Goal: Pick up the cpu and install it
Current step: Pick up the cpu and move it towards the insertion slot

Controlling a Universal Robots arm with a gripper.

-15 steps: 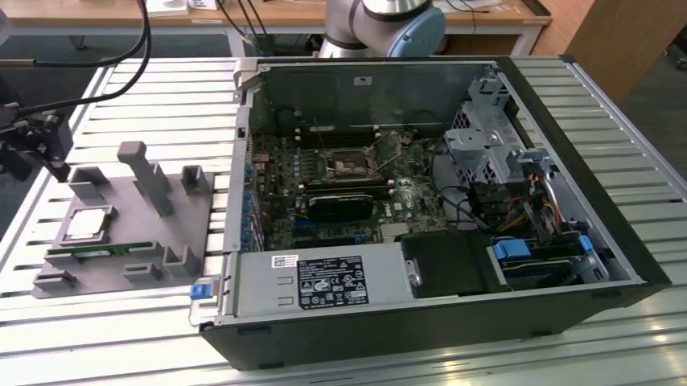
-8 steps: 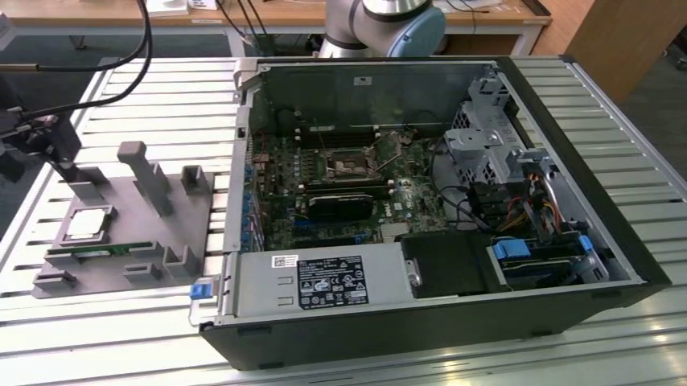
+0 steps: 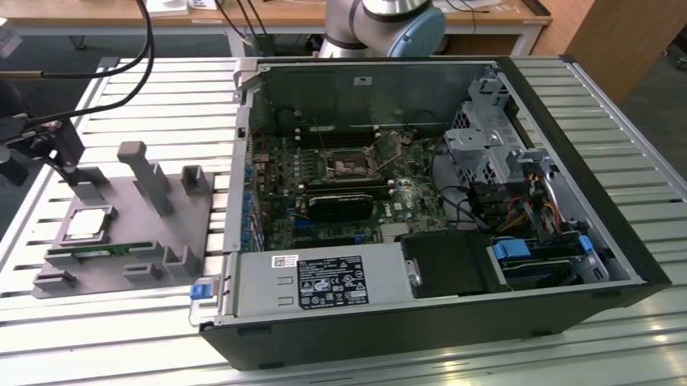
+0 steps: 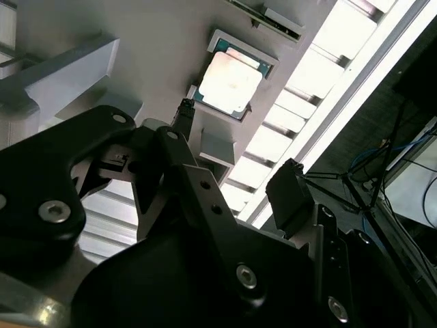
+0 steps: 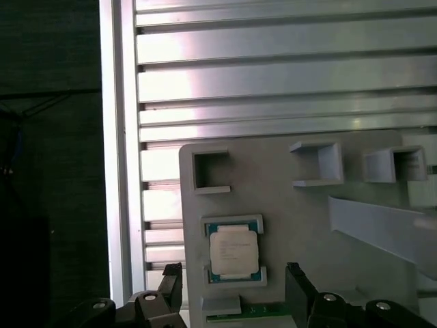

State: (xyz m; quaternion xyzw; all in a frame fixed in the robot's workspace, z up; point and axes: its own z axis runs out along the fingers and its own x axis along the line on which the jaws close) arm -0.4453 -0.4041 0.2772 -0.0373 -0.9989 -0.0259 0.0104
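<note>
The cpu [image 3: 88, 223] lies flat in a recess of the grey tray [image 3: 161, 233] at the exterior view's left, its silver top shining. In both wrist views the cpu [image 5: 233, 249] [image 4: 229, 82] sits in its framed pocket, untouched. My gripper [image 5: 233, 281] hangs above it, open, with one dark fingertip [image 5: 171, 280] on each side of the chip and nothing held. The gripper [image 4: 235, 154] has its fingers spread wide. In the exterior view the gripper [image 3: 64, 165] is over the tray's far left corner. The dark socket [image 3: 349, 165] sits on the motherboard inside the case.
An open computer case [image 3: 429, 217] fills the middle of the slatted metal table [image 3: 140, 96]. A green memory stick [image 3: 96, 251] lies on the tray beside the cpu. Upright grey posts [image 3: 145, 173] stand on the tray. The table edge [image 5: 113, 171] runs close to the tray.
</note>
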